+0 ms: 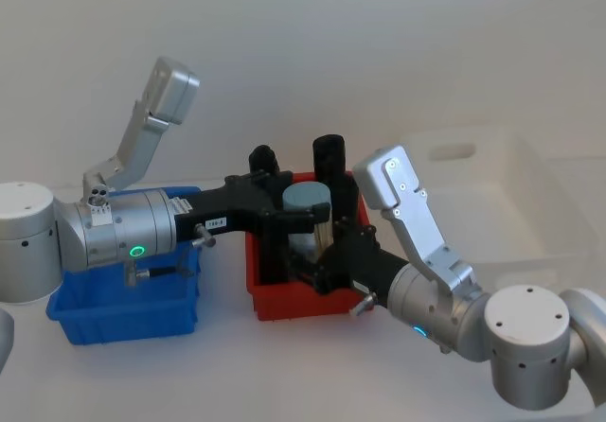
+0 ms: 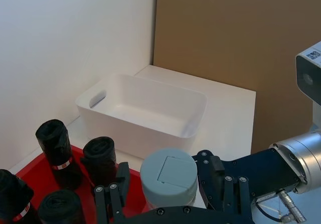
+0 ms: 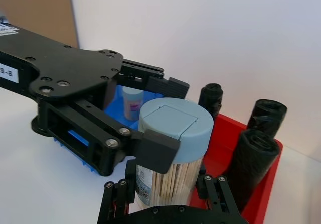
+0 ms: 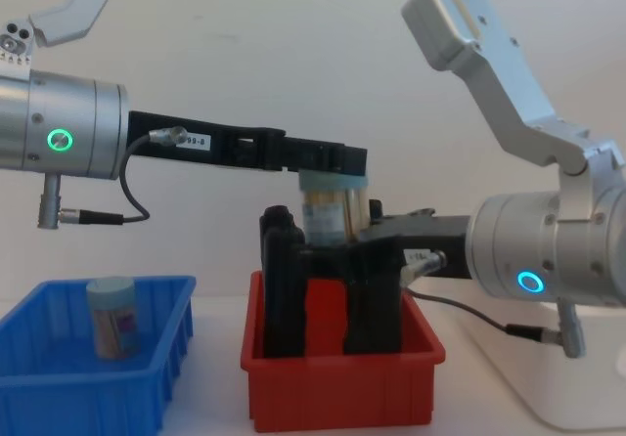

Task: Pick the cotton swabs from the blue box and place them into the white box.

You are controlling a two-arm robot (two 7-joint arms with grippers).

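Note:
One jar of cotton swabs [image 1: 308, 198], clear with a pale teal lid, hangs in the air over the red bin. My left gripper [image 1: 305, 212] reaches in from the left and is open beside its lid; it holds nothing. My right gripper [image 1: 320, 252] comes from the right and sits around the jar's lower body [image 3: 168, 181]. A second jar of cotton swabs [image 4: 111, 316] stands upright in the blue box [image 4: 59, 387] at the left. The white box [image 2: 145, 108] lies at the right, past the red bin.
The red bin [image 4: 342, 389] sits between the blue box and the white box and holds several tall black rolls [image 2: 55, 148], close under and beside the held jar. A brown board [image 2: 241, 43] stands behind the white box.

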